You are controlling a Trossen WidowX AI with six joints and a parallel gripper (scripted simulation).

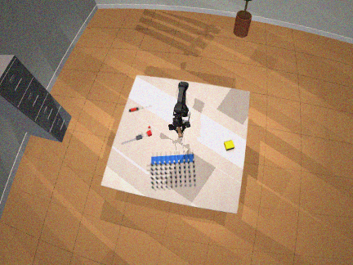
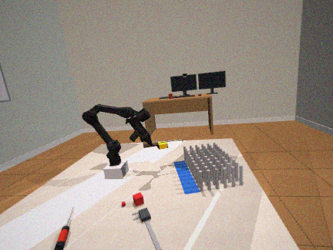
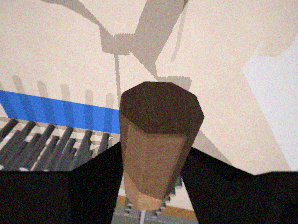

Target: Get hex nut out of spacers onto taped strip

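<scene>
Hand (image 3: 150, 200) gripped a wooden tool handle (image 3: 159, 145), held above the surface just short of the blue strip (image 3: 55, 110) fronting the spacers (image 1: 173, 175).

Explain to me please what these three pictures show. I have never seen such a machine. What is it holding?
The black machine is a robot arm with a two-finger gripper. One picture looks down from above, one looks from the side across the room, and one comes from a camera on the arm's wrist.

The gripper is shut on a tool with a brown wooden handle, which fills the wrist picture.

On the pale mat stand many grey metal spacers in rows, with a blue taped strip in front of them. Also lying there: a red-handled screwdriver, a grey tool, two red blocks and a yellow block.
</scene>
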